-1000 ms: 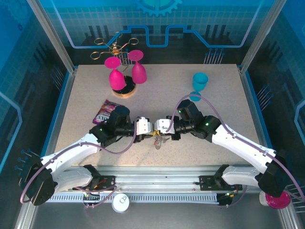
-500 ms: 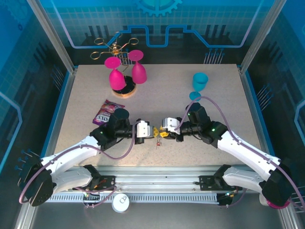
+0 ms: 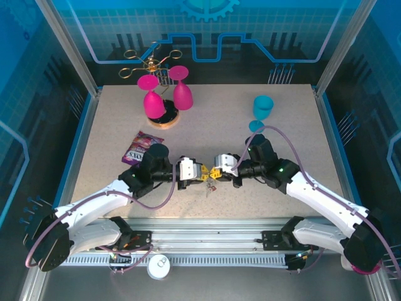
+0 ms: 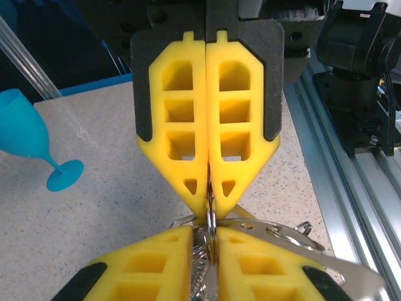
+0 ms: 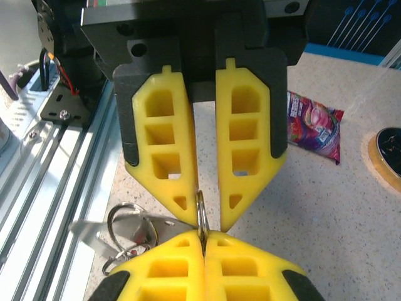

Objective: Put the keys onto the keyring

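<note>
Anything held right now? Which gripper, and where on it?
Right gripper is shut on a metal ring, pinching its rim. Left gripper has its jaws apart around the same ring, not clamping it.

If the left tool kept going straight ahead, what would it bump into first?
The left tool points straight at the right tool, tip to tip. It would probably first meet the thin silver metal ring pinched there, then that tool's yellow plastic fingers.

Thin metal keyring (image 5: 200, 212) upright, edge-on, pinched; metal keys (image 4: 351, 277) clustered just beside.
</note>
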Tool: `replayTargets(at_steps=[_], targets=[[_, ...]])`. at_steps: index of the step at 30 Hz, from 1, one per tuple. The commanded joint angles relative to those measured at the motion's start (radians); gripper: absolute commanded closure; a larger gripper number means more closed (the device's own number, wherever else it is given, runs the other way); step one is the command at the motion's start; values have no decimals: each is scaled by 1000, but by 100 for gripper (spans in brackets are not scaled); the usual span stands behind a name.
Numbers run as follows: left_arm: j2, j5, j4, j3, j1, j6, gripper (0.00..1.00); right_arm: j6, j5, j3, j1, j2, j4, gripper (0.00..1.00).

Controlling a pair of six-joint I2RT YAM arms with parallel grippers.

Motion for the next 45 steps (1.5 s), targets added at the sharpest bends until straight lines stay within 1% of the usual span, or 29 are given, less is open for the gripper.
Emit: replayTargets(at_steps=[1,5,6,7,9,10,12,13,15,17,20,24,27,32,34,37,40,41,43,45], targets=[[-9,-28,-101,79,-9,49,82,-103,64,118,42,42,-179,100],[12,-53,-197,137,-17,90,83,-157,156,222,99,124,-315,100],[18,-57,-209,145,-20,94,85,-161,175,241,114,141,-331,100],[25,-58,-222,155,-23,99,89,-165,190,263,125,158,-345,100],[36,-62,-237,165,-24,108,98,-164,179,282,138,169,-344,100],[36,-64,-238,167,-25,111,100,-157,172,281,139,165,-332,100],[31,-71,-216,157,-24,113,100,-137,155,255,128,141,-289,100],[21,-73,-196,142,-24,112,100,-113,138,228,113,121,-245,95],[4,-60,-152,113,-22,105,100,-58,120,162,83,72,-150,77],[-7,-42,-115,88,-19,88,100,-16,126,93,62,25,-63,63],[-11,-26,-65,67,-18,59,100,15,158,28,52,-1,-13,57],[-16,-12,-14,43,-18,29,100,31,216,-20,52,-10,34,57],[-20,-10,-13,36,-17,27,100,33,260,-40,52,-22,64,62],[-29,-11,2,27,-15,15,100,13,281,-45,53,-42,56,75],[-33,-14,38,15,-11,-5,100,3,273,-50,55,-48,52,78],[-31,-12,138,-10,-5,-74,100,-25,281,-63,76,-45,55,79],[-15,-5,282,-46,-2,-183,100,-33,292,-71,101,-25,79,77],[-7,-5,333,-58,-3,-222,100,-31,294,-74,107,-20,89,74],[12,-8,437,-85,-3,-298,100,-21,290,-78,113,-17,111,65],[23,-11,480,-98,-3,-333,100,-9,285,-87,109,-36,133,59]])
